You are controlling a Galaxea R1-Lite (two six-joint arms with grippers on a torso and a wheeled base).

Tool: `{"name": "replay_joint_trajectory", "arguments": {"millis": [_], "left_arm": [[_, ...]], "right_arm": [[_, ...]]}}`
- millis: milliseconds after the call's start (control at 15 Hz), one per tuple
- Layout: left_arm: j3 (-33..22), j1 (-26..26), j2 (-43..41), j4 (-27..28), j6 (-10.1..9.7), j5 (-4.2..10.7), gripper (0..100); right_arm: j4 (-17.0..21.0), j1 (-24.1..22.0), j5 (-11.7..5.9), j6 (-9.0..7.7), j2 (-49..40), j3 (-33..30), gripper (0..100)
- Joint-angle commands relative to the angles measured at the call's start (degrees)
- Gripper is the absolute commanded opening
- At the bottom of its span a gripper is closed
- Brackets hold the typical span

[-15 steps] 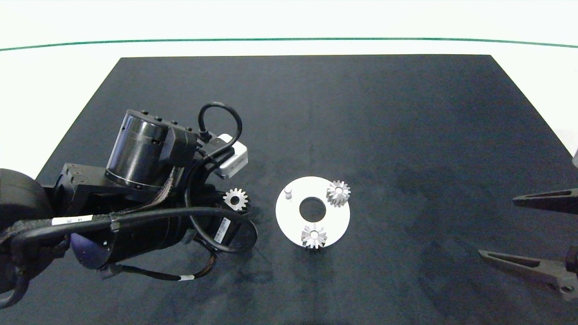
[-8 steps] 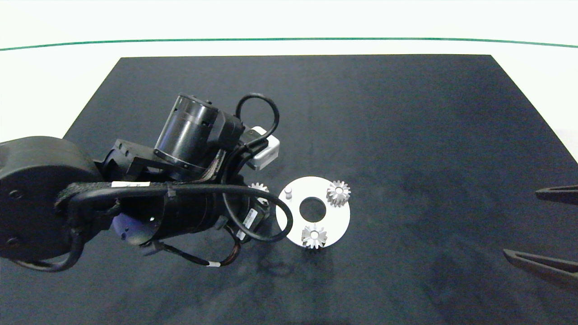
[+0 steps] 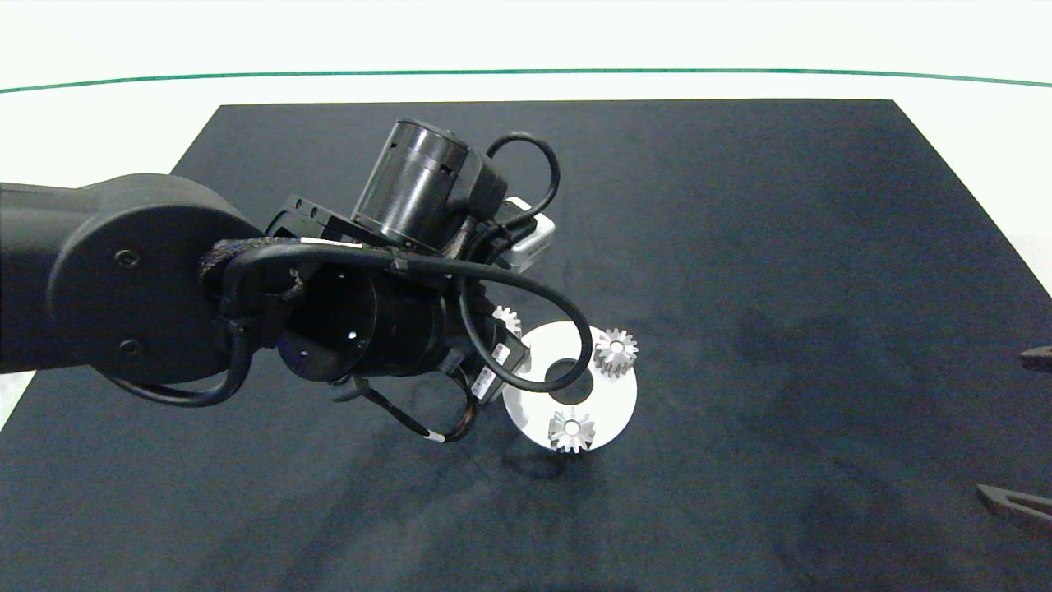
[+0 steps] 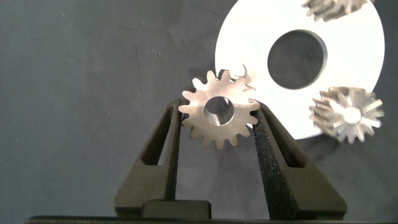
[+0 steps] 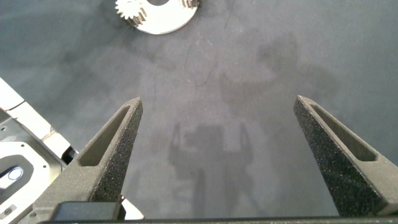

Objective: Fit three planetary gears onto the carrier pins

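Third gear [image 4: 219, 113] sits clamped flat between the fingers of the left gripper [image 4: 219, 127], held at the left edge of the white disc [image 4: 348, 74], its teeth overlapping the rim. The free pin cannot be made out, hidden behind the gear and arm. Two other gears rest on the disc, one at the far right [image 3: 615, 352], one at the near edge [image 3: 571, 430]. The disc lies on a dark mat [image 3: 740, 247]. The right gripper [image 5: 217, 158] hangs spread wide over bare mat, well to the right
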Motion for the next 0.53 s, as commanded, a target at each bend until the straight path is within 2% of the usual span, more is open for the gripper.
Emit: {"name": "replay_joint_trajectory", "arguments": {"millis": [67,533], "left_arm": [[-1.3,-1.2,1.7,0.1,-0.04,0.99,0],[-2.3,-2.7,3.2,-0.1,-0.22,1.34,0]], "right_arm": [[0.4,0.7,-0.02,-0.11,-0.5,-0.1,100],[0.4,1.1,-0.11,-0.11,0.1,0.1,100]]}}
